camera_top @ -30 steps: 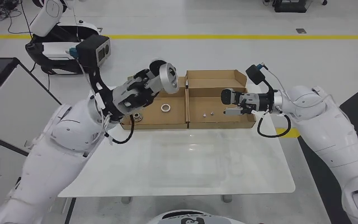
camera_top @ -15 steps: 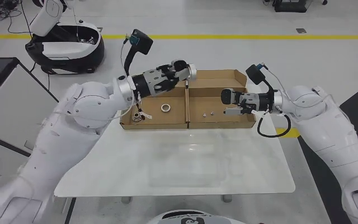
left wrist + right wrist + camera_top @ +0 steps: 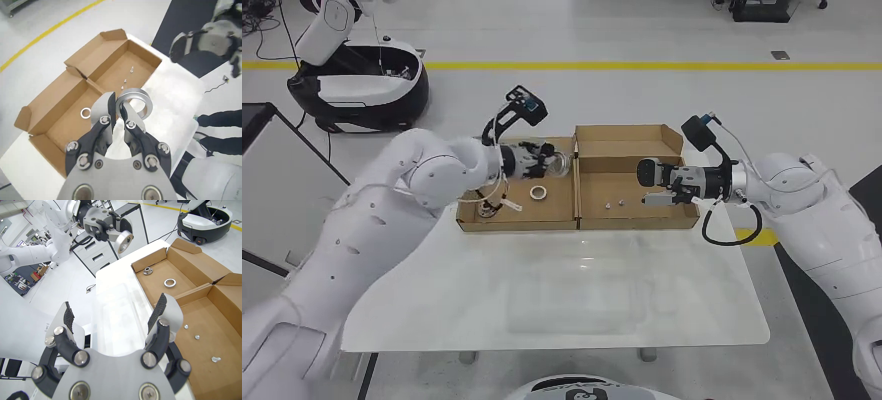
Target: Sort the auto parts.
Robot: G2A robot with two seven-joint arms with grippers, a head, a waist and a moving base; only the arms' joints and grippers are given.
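Big ring [image 3: 146, 105] sat pinched in the left jaws, up near the ring box [image 3: 527, 224]; best lower it slowly. Right jaws gaped wide.

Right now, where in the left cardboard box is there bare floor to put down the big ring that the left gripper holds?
In the left box, bare floor lies between the small ring and the wall shared with the right box, and along the far wall. Tighter at the outer end, by the flanged hub. The left gripper holds the large ring.
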